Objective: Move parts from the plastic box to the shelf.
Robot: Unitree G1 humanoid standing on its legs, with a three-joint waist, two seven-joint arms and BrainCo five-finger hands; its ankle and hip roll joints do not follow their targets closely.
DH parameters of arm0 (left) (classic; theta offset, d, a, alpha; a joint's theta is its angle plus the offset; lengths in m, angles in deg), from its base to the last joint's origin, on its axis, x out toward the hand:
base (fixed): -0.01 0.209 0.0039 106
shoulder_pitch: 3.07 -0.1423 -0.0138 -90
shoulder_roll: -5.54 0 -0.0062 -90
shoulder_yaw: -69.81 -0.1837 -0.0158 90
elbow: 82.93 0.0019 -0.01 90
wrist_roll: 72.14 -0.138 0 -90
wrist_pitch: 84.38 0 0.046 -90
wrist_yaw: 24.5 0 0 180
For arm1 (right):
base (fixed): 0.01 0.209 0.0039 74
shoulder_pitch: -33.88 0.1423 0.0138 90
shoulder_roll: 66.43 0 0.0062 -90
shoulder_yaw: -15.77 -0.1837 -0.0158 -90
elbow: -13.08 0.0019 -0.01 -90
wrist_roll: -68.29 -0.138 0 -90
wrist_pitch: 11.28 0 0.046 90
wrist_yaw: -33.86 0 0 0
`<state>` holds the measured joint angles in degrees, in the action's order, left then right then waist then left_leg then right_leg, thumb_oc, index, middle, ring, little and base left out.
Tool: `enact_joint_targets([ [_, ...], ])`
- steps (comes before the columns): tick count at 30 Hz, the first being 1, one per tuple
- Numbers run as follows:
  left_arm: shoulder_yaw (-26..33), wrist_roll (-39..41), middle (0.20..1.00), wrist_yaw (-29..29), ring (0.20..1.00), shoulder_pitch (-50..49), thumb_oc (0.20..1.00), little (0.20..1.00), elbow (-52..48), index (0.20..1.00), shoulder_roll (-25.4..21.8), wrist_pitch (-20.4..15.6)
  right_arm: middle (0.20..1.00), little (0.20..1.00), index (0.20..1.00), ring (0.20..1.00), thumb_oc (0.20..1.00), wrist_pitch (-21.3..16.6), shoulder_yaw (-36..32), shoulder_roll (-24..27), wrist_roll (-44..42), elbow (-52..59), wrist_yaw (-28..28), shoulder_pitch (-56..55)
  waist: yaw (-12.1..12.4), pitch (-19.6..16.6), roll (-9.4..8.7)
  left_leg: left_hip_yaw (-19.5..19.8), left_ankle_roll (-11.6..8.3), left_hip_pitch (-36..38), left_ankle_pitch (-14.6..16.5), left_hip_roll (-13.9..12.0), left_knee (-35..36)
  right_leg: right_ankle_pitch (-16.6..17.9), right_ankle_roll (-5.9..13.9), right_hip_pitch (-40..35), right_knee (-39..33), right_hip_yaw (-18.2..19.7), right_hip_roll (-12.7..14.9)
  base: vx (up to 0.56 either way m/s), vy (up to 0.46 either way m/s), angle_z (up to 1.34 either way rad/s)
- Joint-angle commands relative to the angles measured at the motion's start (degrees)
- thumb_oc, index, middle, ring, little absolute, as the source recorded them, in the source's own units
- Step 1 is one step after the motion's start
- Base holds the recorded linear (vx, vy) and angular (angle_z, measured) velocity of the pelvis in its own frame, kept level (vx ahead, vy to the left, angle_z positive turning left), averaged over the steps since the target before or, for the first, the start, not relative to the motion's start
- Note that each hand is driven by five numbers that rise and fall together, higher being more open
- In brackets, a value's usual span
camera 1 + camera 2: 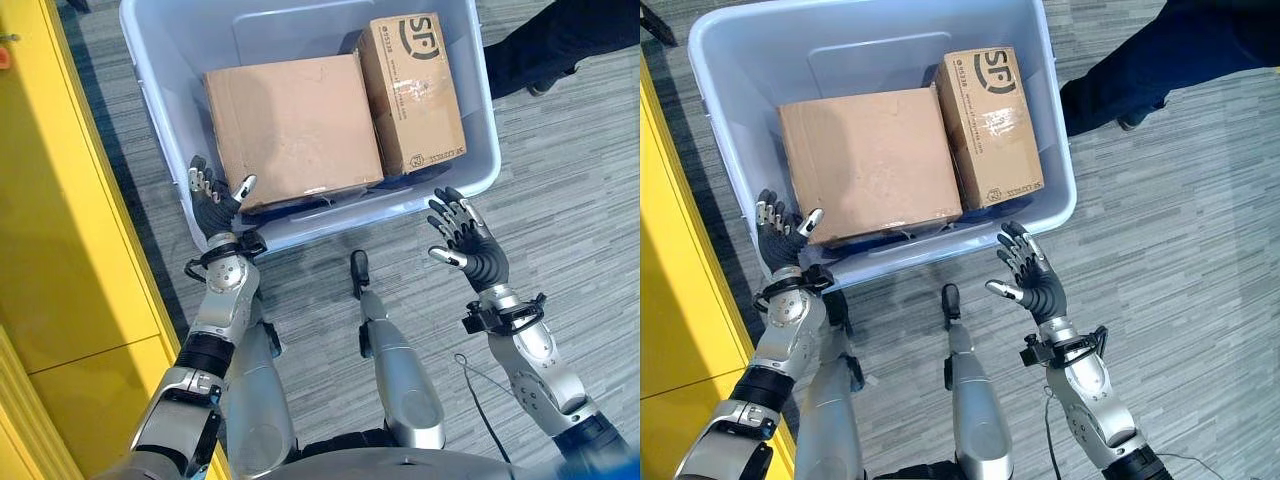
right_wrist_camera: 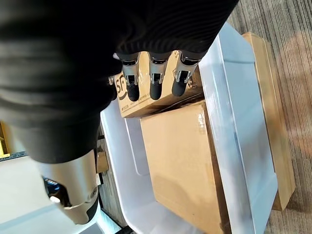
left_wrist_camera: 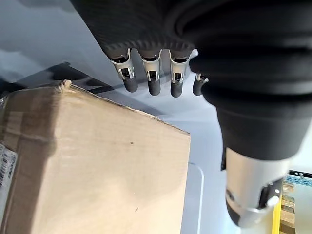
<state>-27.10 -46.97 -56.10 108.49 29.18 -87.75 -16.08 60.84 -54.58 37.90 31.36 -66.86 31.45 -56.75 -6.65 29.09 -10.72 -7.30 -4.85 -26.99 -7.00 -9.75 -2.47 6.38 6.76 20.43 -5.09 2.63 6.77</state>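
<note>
A pale blue plastic box (image 1: 150, 60) stands on a cardboard box before me. Inside lie a large plain cardboard carton (image 1: 290, 125) and a narrower printed carton (image 1: 412, 90) to its right. My left hand (image 1: 214, 205) is open at the box's near left corner, by the large carton's (image 3: 87, 165) corner, holding nothing. My right hand (image 1: 468, 238) is open, palm toward the box, just outside its near right corner. The right wrist view shows both cartons (image 2: 183, 161) past the box wall (image 2: 234, 122).
A yellow shelf unit (image 1: 60, 220) runs along my left side. A person's dark trouser leg and shoe (image 1: 550, 45) stand beyond the box at the right. Grey striped carpet (image 1: 570, 180) stretches to the right of the box.
</note>
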Motion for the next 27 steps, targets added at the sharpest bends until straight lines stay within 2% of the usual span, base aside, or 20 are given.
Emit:
enact_joint_targets([
  [1,4.45,-2.39,1.000,-0.64,1.000,1.51,1.000,1.000,1.59,1.000,-2.17,-2.67,1.000,1.000,1.000,1.000,1.000,-2.04,-3.02,0.77,-0.63,-0.49,0.91,-0.28,1.05,-3.07,-0.78,3.01,-1.18,1.59,2.44,-0.28,-2.02,-1.52,1.56,0.60,6.62,-0.44,2.73,0.00,0.000,0.00],
  [17,4.39,-5.79,1.000,3.40,1.000,-3.58,1.000,1.000,-8.23,1.000,-2.90,-3.07,1.000,1.000,1.000,1.000,1.000,-1.83,-4.69,0.56,-0.11,-0.95,1.89,-1.25,2.20,-4.81,1.57,3.01,-1.08,4.64,1.79,-0.12,-0.55,-1.75,1.39,-1.66,6.26,-0.68,3.24,0.00,0.000,0.00],
  [27,-3.19,-6.07,1.000,9.13,1.000,-3.83,1.000,1.000,-9.41,1.000,-1.94,-1.64,1.000,1.000,1.000,1.000,1.000,-1.46,-4.10,0.21,-0.01,-1.25,2.32,-1.43,1.84,-6.25,2.90,2.07,-0.97,6.73,1.67,0.14,0.52,-1.36,1.55,-2.75,5.45,0.15,3.43,0.00,0.000,0.00],
])
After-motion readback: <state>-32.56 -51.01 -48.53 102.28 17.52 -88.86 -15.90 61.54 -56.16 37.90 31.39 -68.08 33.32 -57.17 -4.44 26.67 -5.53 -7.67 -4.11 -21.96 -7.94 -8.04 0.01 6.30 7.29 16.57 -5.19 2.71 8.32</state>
